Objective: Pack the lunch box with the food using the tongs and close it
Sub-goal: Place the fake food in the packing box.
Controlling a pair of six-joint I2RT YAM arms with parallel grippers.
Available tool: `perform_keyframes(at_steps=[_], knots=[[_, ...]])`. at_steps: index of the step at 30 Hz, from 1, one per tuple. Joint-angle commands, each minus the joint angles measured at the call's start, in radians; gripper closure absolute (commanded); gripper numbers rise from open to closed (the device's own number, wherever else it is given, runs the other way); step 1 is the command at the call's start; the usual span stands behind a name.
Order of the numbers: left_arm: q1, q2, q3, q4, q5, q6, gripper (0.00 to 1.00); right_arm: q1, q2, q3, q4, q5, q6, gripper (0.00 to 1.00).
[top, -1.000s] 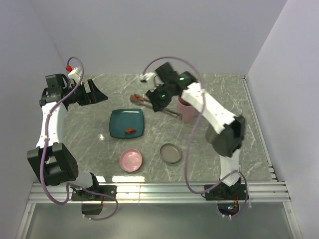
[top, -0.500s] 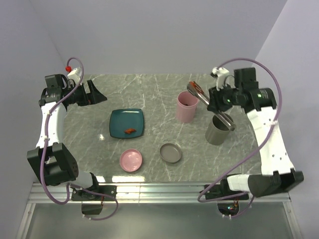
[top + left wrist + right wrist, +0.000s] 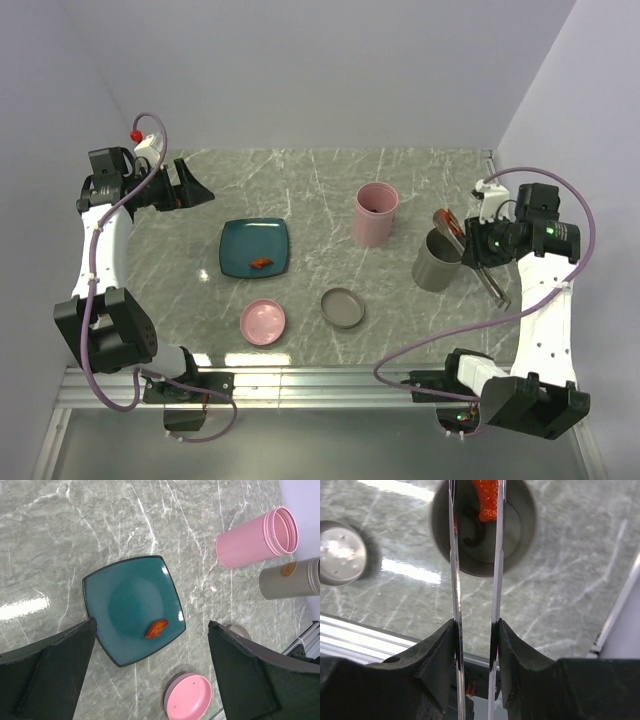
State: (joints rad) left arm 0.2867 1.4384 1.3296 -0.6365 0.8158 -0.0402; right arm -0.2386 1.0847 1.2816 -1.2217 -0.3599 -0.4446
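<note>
Even, diffuse overhead light — you see only soft, short shadows beside the pink cup (image 3: 376,213) and the grey container (image 3: 437,262). On the marble table (image 3: 300,180), white glare lies along the near edge in the top view, forms a pale patch at the left of the left wrist view, and runs in streaks beside the grey lid (image 3: 341,552) in the right wrist view. The tongs (image 3: 454,570) glint along both arms. In each wrist view your camera's own fingers (image 3: 50,675) sit dark and slightly soft — the tabletop beyond is sharp.
</note>
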Motion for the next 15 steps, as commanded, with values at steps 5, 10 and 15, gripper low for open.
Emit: perform_keyframes(at_steps=[5,10,15], knots=[[0.002,-0.038,0.003,0.027,0.039,0.005,0.01,-0.070,-0.022,0.002,-0.030,-0.011,-0.081,0.71],[0.005,-0.038,-0.012,0.034,0.051,-0.004,0.01,-0.070,-0.023,-0.021,-0.038,-0.017,-0.085,0.71],[0.003,-0.042,-0.013,0.029,0.042,0.000,0.01,-0.070,-0.025,-0.039,-0.047,-0.024,-0.088,0.59]])
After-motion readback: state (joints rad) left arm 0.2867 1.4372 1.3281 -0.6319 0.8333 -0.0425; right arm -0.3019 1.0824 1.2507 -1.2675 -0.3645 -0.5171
